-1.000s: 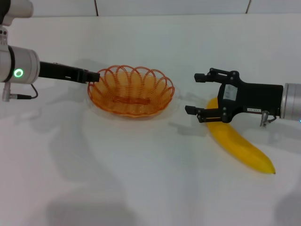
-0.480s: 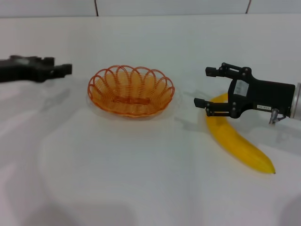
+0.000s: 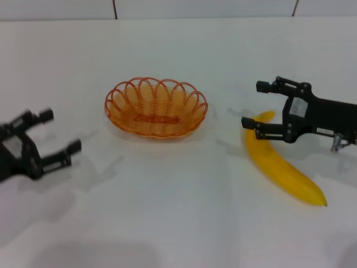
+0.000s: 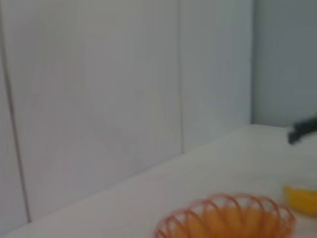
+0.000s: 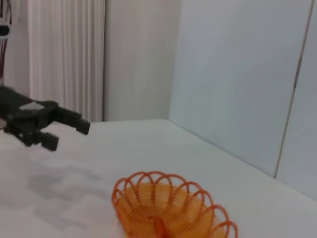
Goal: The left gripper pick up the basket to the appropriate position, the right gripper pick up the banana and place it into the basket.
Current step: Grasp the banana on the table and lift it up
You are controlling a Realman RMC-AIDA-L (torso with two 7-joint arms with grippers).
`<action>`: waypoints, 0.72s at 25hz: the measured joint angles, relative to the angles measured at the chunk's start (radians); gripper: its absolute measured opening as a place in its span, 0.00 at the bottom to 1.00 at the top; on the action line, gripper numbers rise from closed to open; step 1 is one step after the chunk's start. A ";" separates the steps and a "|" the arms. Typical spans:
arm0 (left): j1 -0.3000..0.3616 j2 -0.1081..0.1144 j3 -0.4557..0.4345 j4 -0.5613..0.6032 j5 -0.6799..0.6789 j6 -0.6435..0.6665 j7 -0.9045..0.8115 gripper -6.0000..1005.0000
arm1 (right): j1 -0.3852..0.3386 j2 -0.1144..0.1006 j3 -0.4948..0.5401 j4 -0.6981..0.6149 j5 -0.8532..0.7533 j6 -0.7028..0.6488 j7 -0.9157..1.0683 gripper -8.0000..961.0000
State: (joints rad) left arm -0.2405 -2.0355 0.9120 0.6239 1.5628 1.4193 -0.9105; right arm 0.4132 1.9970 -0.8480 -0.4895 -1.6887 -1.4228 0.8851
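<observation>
The orange wire basket [image 3: 155, 108] sits empty on the white table, centre-left in the head view; it also shows in the left wrist view [image 4: 228, 218] and the right wrist view [image 5: 168, 201]. The yellow banana [image 3: 281, 166] lies on the table to the basket's right; its end shows in the left wrist view [image 4: 301, 198]. My left gripper [image 3: 60, 132] is open and empty, well left of and nearer than the basket; the right wrist view shows it too [image 5: 67, 134]. My right gripper [image 3: 255, 104] is open, above the banana's far end, not touching it.
The white table [image 3: 178, 223] reaches back to a white panelled wall [image 3: 167, 8]. A white curtain [image 5: 64, 54] hangs behind the left arm in the right wrist view.
My left gripper let go of the basket's left rim, pulled away left and swung toward the front, now open. My right gripper drifted right over the banana. The basket stayed put.
</observation>
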 joint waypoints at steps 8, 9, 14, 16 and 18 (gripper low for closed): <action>-0.012 -0.003 -0.053 -0.129 -0.010 -0.028 0.138 0.90 | -0.023 -0.026 -0.006 -0.004 -0.140 -0.048 0.035 0.89; -0.012 -0.003 -0.058 -0.133 -0.011 -0.027 0.141 0.90 | -0.024 -0.028 -0.005 -0.005 -0.150 -0.045 0.058 0.89; -0.020 -0.004 -0.063 -0.158 -0.033 -0.024 0.169 0.90 | -0.020 -0.046 -0.007 -0.009 -0.175 -0.036 0.204 0.89; -0.021 -0.004 -0.064 -0.165 -0.039 -0.022 0.176 0.90 | -0.017 -0.049 -0.005 -0.010 -0.190 -0.024 0.239 0.89; -0.022 -0.004 -0.064 -0.171 -0.041 -0.021 0.182 0.90 | -0.017 -0.051 -0.004 -0.011 -0.208 -0.009 0.259 0.89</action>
State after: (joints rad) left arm -0.2628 -2.0397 0.8483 0.4529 1.5214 1.3986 -0.7284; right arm 0.3965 1.9463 -0.8521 -0.5005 -1.8968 -1.4316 1.1437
